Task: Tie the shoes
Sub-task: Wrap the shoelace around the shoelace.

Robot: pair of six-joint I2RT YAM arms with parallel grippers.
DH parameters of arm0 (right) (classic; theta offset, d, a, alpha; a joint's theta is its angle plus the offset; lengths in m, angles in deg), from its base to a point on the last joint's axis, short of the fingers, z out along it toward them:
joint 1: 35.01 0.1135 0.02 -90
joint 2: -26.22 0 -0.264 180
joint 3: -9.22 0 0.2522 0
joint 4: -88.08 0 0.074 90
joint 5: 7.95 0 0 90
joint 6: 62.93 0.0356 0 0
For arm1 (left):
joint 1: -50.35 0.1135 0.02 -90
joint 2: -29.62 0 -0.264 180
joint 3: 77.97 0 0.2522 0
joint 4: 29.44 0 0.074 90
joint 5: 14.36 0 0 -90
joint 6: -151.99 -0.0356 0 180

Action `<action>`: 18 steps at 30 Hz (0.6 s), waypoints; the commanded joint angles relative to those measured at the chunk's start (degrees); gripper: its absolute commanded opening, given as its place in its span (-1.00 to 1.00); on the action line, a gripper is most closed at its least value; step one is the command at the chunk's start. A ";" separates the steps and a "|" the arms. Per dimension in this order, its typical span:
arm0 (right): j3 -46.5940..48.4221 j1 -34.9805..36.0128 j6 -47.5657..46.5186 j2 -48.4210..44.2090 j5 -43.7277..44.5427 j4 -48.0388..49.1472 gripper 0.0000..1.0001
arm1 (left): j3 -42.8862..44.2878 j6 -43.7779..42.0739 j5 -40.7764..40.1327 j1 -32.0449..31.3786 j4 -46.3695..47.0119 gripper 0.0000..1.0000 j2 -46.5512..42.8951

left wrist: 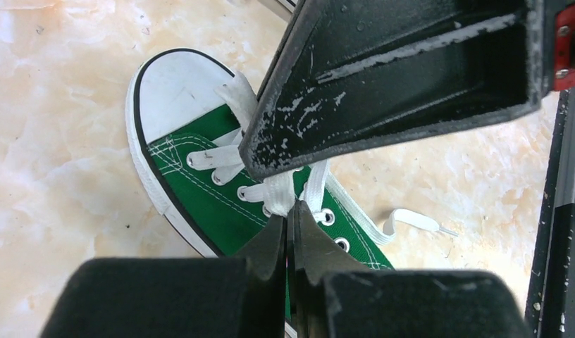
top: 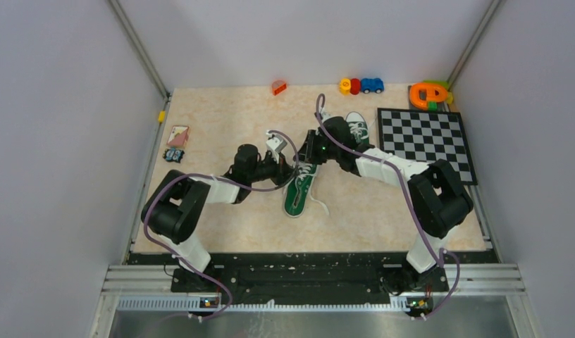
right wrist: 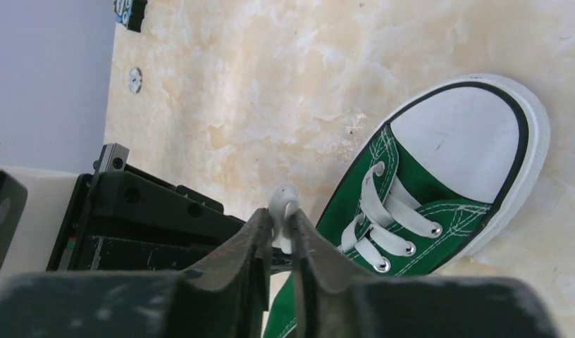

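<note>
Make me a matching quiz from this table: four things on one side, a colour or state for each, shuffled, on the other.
Things: 1 left gripper; 2 chessboard; 3 toy car; 4 shoe.
Matches: A green; B shut on the lace; C blue; D black and white.
Pairs: 1-B, 2-D, 3-C, 4-A.

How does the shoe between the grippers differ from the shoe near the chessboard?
The near shoe has its laces pinched by the left gripper and the right gripper; the far shoe is untouched. The near shoe lies mid-table; the far shoe lies beside the chessboard, partly hidden by the right arm. Both are green with white laces.
</note>
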 commanded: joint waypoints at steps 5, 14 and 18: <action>2.67 -0.35 0.02 -1.90 1.72 -1.15 -1.00 | 1.04 -2.09 -0.95 0.27 -1.29 -0.27 -3.30; 2.81 -0.35 0.91 -2.32 0.31 -0.56 -1.00 | 0.38 -5.07 -5.16 0.33 -3.33 0.20 -7.63; 3.01 -0.35 1.29 -2.36 -0.04 -0.54 -1.00 | 2.43 -5.25 -4.42 0.25 -3.25 0.17 -5.72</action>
